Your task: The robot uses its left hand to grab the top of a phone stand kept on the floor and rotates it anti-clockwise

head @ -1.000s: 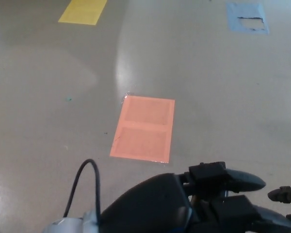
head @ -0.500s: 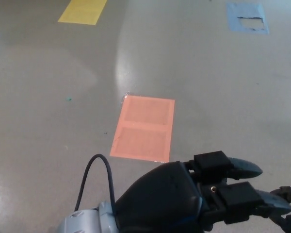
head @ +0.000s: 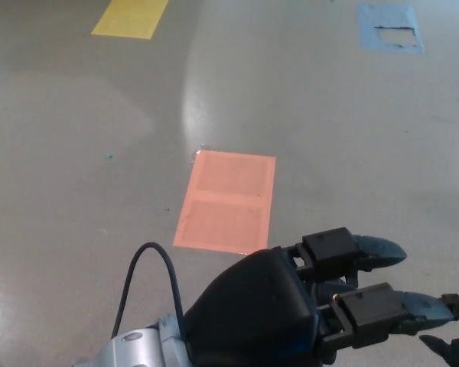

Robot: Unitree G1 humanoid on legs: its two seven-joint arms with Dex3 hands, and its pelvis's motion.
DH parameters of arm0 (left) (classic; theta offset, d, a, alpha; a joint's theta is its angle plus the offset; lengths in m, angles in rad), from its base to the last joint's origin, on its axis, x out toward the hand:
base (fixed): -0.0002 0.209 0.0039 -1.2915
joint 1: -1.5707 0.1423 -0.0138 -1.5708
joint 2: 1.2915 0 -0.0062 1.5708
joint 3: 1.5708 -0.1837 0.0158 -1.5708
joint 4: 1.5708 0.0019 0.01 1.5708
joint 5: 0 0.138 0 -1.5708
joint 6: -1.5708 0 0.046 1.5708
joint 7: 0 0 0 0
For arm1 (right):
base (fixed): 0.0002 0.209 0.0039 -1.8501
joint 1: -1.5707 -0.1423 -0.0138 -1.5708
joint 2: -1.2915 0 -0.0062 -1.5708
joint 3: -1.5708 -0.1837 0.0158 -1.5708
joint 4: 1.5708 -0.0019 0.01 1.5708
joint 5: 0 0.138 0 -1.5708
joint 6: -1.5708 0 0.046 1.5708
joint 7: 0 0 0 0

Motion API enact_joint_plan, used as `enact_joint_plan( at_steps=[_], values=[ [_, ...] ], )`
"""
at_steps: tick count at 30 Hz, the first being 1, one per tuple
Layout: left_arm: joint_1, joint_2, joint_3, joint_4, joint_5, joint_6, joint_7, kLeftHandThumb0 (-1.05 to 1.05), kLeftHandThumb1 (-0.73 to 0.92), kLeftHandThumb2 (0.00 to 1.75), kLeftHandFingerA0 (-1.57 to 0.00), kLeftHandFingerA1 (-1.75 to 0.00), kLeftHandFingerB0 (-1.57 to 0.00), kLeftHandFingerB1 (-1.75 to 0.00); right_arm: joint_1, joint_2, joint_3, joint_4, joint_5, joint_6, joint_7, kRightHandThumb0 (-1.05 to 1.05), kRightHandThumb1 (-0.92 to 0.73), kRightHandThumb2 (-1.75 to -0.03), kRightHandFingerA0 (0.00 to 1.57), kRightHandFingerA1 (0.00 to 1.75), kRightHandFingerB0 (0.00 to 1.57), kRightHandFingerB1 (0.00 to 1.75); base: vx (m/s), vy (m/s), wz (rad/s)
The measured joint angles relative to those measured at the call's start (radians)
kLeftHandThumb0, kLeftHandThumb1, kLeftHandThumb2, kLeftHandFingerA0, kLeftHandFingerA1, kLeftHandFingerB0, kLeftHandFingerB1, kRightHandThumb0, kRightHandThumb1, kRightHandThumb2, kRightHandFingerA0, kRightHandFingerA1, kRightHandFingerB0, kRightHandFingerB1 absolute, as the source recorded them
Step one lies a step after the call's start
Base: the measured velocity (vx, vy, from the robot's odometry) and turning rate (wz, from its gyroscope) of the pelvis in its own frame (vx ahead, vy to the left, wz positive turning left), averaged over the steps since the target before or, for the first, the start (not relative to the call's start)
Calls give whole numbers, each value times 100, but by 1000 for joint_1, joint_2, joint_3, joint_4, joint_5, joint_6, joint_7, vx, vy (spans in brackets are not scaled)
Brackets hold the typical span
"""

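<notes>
My left hand fills the bottom of the head view, black, with a grey wrist and a black cable looping behind it. Its two thick fingers stretch out to the right, spread apart, with nothing between them. Just past the lower fingertip, a small black part pokes in at the bottom right corner. It is cut off by the frame edge, and it is part of my right hand. The fingers stand close to it but do not close on it. My right hand shows only in that corner.
The floor is grey and glossy. An orange rectangle of tape lies just beyond my hand. A yellow patch sits at the far left and a torn blue patch at the far right.
My left hand has come a little forward, and its two fingers have spread and stretched further right. The black part at the right edge has stayed in about the same place.
</notes>
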State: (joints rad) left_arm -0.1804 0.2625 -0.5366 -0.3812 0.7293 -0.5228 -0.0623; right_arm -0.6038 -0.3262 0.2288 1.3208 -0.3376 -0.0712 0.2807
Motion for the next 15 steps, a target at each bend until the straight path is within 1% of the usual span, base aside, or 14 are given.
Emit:
enact_joint_plan(
  at_steps=[6,7,9,10,15],
  values=[
    [-4,-1,6,31,52,-32,51,-61,54,67,-21,-36,-10,-42,0,0,0,2,-2,0,0,-58,-63,-88,27,53,5,29,0,0,0],
    [-8,-2,7,44,63,-40,65,-70,47,88,-13,-46,-6,-46,0,0,0,2,-3,0,0,-58,-63,-88,27,53,5,29,0,0,0],
    [-18,-4,8,65,85,-49,90,-71,48,88,-13,-46,-7,-46,0,0,0,2,-4,0,0,-58,-63,-88,27,53,5,29,0,0,0],
    [-22,-4,9,73,93,-52,101,-69,63,68,-18,-36,-7,-37,0,0,0,2,-4,0,0,-58,-63,-88,27,53,5,29,0,0,0],
    [-50,-7,10,128,145,-71,168,-69,67,68,-15,-36,-6,-34,-1,0,0,2,-5,0,0,-58,-63,-88,27,53,5,29,0,0,0]
  ],
)
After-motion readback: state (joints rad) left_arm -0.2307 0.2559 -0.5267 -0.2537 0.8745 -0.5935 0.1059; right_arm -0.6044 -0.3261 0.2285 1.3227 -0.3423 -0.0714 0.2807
